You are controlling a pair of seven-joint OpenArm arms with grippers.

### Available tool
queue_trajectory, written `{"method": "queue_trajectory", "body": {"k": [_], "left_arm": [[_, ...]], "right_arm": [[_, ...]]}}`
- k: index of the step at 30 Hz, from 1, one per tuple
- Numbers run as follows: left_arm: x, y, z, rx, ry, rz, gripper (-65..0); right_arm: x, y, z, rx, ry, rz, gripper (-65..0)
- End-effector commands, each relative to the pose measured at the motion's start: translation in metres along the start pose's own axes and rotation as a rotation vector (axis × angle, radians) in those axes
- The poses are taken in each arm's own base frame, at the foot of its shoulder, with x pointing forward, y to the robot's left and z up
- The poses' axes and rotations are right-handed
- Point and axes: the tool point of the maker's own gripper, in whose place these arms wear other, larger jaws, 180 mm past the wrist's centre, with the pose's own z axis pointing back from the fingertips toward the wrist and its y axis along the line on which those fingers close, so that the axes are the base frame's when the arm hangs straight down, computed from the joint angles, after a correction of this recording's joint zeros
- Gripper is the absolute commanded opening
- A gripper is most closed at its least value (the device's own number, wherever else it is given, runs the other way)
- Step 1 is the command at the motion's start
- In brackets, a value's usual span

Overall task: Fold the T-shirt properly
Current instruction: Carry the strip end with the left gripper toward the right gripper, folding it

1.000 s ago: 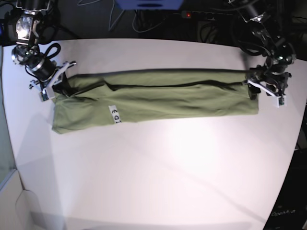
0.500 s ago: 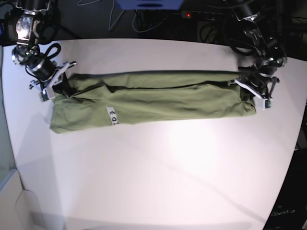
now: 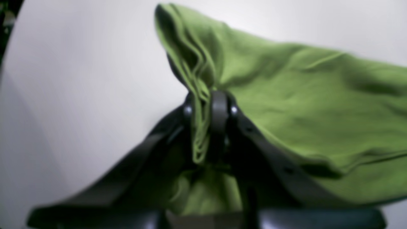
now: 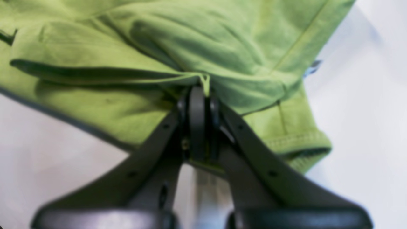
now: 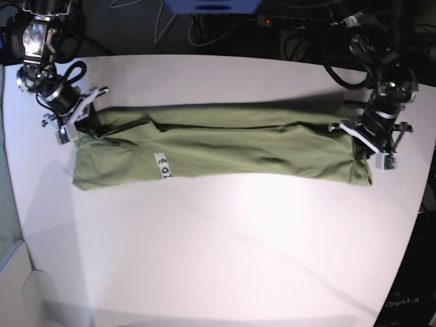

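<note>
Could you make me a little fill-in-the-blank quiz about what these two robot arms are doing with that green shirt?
1. The olive-green cotton T-shirt lies in a long band on a ____ table.
2. The left pincer is shut on the shirt's ____ layers.
3. The right pincer is ____ on the shirt's other end.
4. The small tag on the shirt is ____.

Missing words: white; bunched; shut; white

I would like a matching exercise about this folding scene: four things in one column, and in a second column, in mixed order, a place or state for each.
Column one:
1. T-shirt
2. left gripper
3. right gripper
4. white tag

Column two:
a. shut on the shirt's end at the right of the base view
b. lying on the green cloth, with dark characters
c. folded into a long band across the table
d. shut on the shirt's end at the left of the base view

Pairs: 1-c, 2-a, 3-d, 4-b
</note>
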Motion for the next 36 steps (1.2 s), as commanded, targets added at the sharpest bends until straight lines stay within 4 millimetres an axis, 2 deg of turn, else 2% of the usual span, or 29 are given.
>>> {"method": "queue_trajectory", "body": {"k": [1, 5, 12, 18, 22, 25, 32, 36], "left_arm": [[0.023, -0.001, 0.005, 0.011, -0.061, -0.020, -62.2], [0.043, -0.027, 0.013, -0.030, -0.090, -0.094, -62.2], [0.029, -0.099, 0.003, -0.079, -0.004, -0.264, -62.3], [0.032, -0.129, 0.001, -0.093, 0.013, -0.431, -62.3], [0.037, -0.133, 0.001, -0.064, -0.004, -0.391, -62.3], [0.041, -0.146, 0.001, -0.076, -0.021, -0.384, -62.3], [0.031, -0.195, -0.010, -0.129, -0.008, -0.353, -62.3], [0.029, -0.212, -0.009, -0.131, -0.013, -0.326, -62.3]], "right_arm": [[-0.053, -0.003, 0.007, -0.025, 0.247, 0.055, -64.4], [-0.054, -0.003, 0.007, -0.025, 0.248, 0.054, -64.4], [-0.054, -0.003, 0.007, -0.025, 0.248, 0.054, -64.4], [-0.054, -0.003, 0.007, -0.025, 0.248, 0.054, -64.4], [-0.054, -0.003, 0.007, -0.025, 0.248, 0.054, -64.4], [-0.054, -0.003, 0.007, -0.025, 0.248, 0.054, -64.4], [-0.054, 0.002, 0.005, -0.019, 0.245, 0.047, -64.4], [-0.053, 0.003, 0.004, -0.017, 0.244, 0.047, -64.4]]}}
